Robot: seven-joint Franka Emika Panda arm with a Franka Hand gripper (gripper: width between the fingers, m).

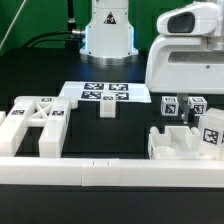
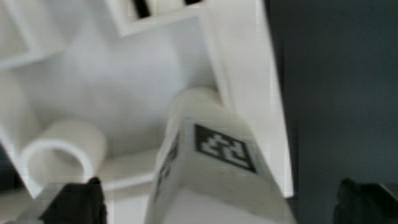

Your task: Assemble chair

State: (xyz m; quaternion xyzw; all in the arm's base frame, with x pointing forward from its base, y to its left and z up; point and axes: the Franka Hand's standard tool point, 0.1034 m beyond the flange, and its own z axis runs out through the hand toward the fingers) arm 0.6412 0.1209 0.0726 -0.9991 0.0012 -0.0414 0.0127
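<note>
Glossy white chair pieces lie on the black table. An X-braced frame (image 1: pixel 35 125) lies at the exterior view's left. A notched block (image 1: pixel 180 142) with a tag sits at the right, and two small tagged cubes (image 1: pixel 170 105) (image 1: pixel 197 105) stand behind it. A small piece (image 1: pixel 107 108) lies mid-table. The hand's white housing (image 1: pixel 185 50) hangs above the right-hand pieces, its fingertips visible there. In the wrist view my gripper (image 2: pixel 217 205) is open, with dark fingertips (image 2: pixel 71 200) wide apart on either side of a tagged white piece (image 2: pixel 222 145) and a round peg (image 2: pixel 63 150) beside it.
The marker board (image 1: pixel 105 93) lies flat in front of the robot base (image 1: pixel 108 35). A long plain white rail (image 1: pixel 100 172) runs along the front edge. Bare black table (image 2: pixel 338 100) shows beside the tagged piece in the wrist view.
</note>
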